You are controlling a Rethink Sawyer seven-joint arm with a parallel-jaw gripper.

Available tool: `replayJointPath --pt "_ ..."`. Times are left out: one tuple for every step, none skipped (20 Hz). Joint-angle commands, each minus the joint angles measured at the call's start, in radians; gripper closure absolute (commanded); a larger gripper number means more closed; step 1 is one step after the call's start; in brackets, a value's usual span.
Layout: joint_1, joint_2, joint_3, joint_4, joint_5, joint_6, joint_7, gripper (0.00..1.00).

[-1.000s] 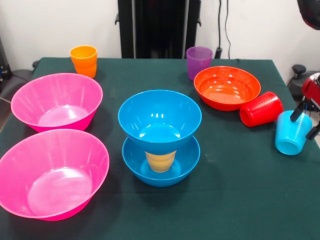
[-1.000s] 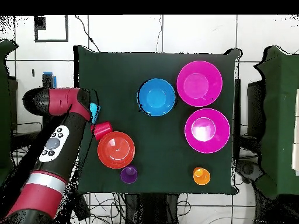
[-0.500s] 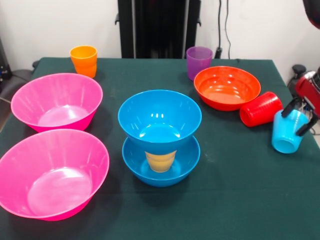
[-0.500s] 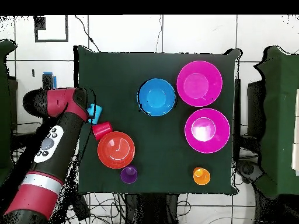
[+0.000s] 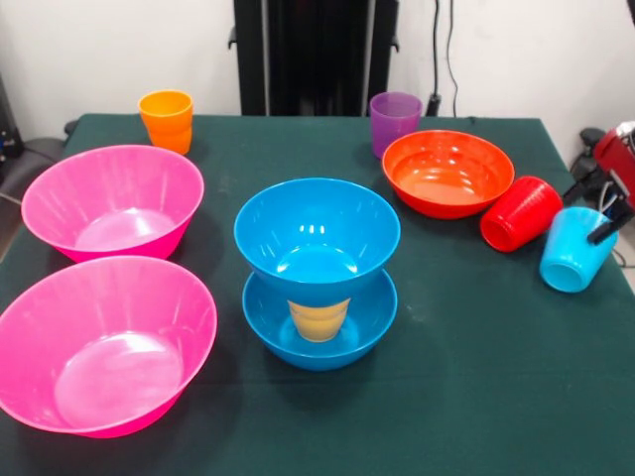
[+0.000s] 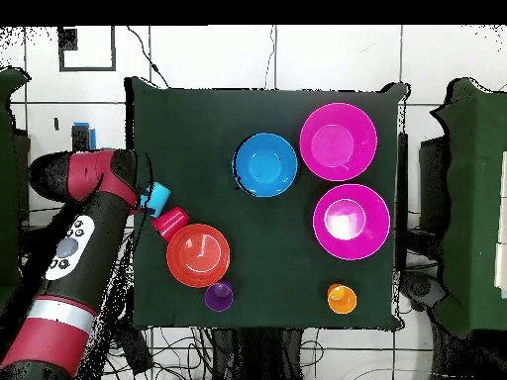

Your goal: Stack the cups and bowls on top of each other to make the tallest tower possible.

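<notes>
At the right table edge my gripper (image 5: 593, 213) is open at the light blue cup (image 5: 572, 264), which is tilted with its base toward the camera. From overhead the gripper (image 6: 149, 195) and light blue cup (image 6: 159, 199) sit beside the red cup (image 6: 170, 220). The red cup (image 5: 520, 213) lies on its side against the orange-red bowl (image 5: 448, 174). The tower stands mid-table: a blue bowl (image 5: 317, 233) on a yellow cup (image 5: 319, 319) inside a second blue bowl (image 5: 369, 332). Two pink bowls (image 5: 112, 201) (image 5: 104, 342) sit at the left.
An orange cup (image 5: 167, 119) and a purple cup (image 5: 395, 123) stand upright near the far edge. The red arm (image 6: 84, 233) lies along the table's side in the overhead view. The dark green cloth (image 5: 496, 377) is bare at front right.
The gripper has nudged the light blue cup a little toward the robot's side and tilted it more. The red cup and orange-red bowl have shifted slightly.
</notes>
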Motion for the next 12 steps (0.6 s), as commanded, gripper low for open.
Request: replayJointPath --pt "0.016 0.021 0.051 -0.048 -0.050 0.117 0.137 0.00" --pt "0.015 0.024 0.054 -0.049 -0.046 0.113 0.138 0.00" --pt "0.014 0.025 0.059 -0.047 -0.041 0.104 0.139 0.00" --pt "0.014 0.025 0.064 -0.044 -0.037 0.096 0.139 0.00" --pt "0.014 0.027 0.066 -0.044 -0.035 0.091 0.140 0.00" --pt "0.017 0.033 0.067 -0.049 -0.030 0.086 0.150 0.00" --pt "0.016 0.035 0.066 -0.053 -0.030 0.085 0.152 0.00" --pt "0.017 0.038 0.068 -0.055 -0.028 0.081 0.156 0.00" --pt "0.015 0.038 0.068 -0.056 -0.027 0.081 0.155 0.00" --pt "0.015 0.039 0.071 -0.055 -0.024 0.074 0.158 0.00" --pt "0.015 0.039 0.075 -0.053 -0.022 0.070 0.158 0.00" --pt "0.014 0.039 0.080 -0.048 -0.019 0.065 0.158 0.00"
